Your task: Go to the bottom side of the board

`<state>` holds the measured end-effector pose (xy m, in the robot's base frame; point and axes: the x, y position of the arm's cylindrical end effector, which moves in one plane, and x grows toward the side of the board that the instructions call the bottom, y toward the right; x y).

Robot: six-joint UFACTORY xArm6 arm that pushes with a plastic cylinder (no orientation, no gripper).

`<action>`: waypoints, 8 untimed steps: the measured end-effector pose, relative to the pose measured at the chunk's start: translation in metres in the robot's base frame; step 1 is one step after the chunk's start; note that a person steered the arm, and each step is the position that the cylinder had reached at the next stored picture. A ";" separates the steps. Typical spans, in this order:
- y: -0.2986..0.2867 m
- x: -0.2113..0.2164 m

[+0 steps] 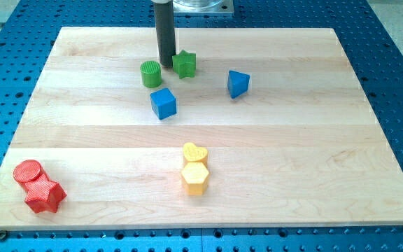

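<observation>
Board (271, 105) was pale wood in glued strips, smooth-grained, lying on a blue perforated table (397, 84); its bottom edge ran along the view's bottom. We noted our rod (166, 31), a dark matte cylinder, standing upright near the board's top edge, with my tip (166, 65) set down between the green cylinder (151, 73) and the green star (185, 64), just beside both. We could not tell whether the tip touched either. The rod has no fingers, so nothing was grasped.

Below the green pair sat a blue cube (164, 103); to the view's right, a blue wedge-like block (238, 83), exact shape unclear. Near the bottom centre, a yellow heart (195, 153) touched a yellow hexagon (195, 178) beneath it. At the bottom-left corner, a red cylinder (28, 171) touched a red star (45, 195). All blocks looked matte, with a ribbed top on the green cylinder.
</observation>
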<state>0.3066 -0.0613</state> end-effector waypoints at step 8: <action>0.261 0.094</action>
<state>0.4003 0.2000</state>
